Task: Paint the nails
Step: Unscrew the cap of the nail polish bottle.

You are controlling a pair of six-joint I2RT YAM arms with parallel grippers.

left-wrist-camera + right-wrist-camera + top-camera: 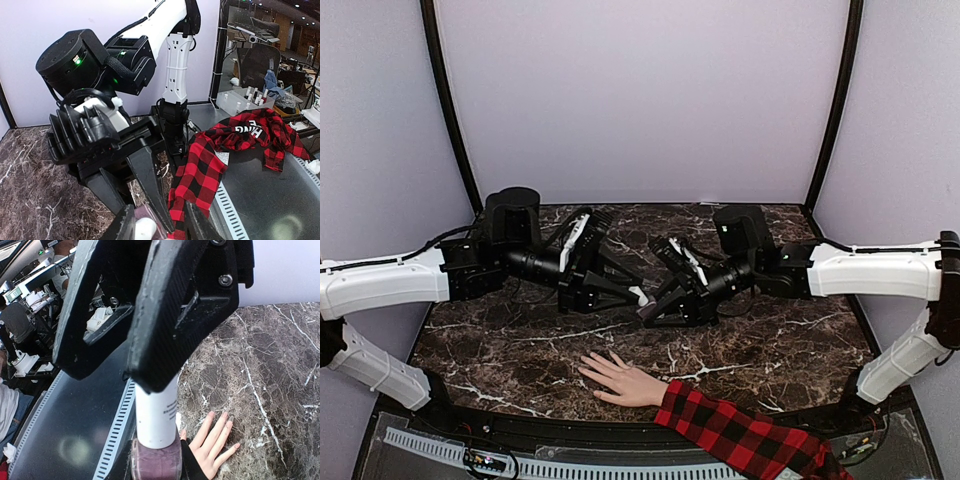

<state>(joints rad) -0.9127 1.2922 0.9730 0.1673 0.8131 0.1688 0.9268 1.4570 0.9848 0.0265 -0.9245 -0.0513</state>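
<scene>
Looking from the left, I see my left gripper [161,227] with its fingers apart, standing either side of the polish bottle [156,462]. The bottle's purple body is pinched tight in my right gripper [650,310], above the marble table [790,340]. Nearer the front edge the pale hand [620,380] lies flat, fingers spread, nails [224,415] facing up, plaid sleeve [740,438] trailing right.
</scene>
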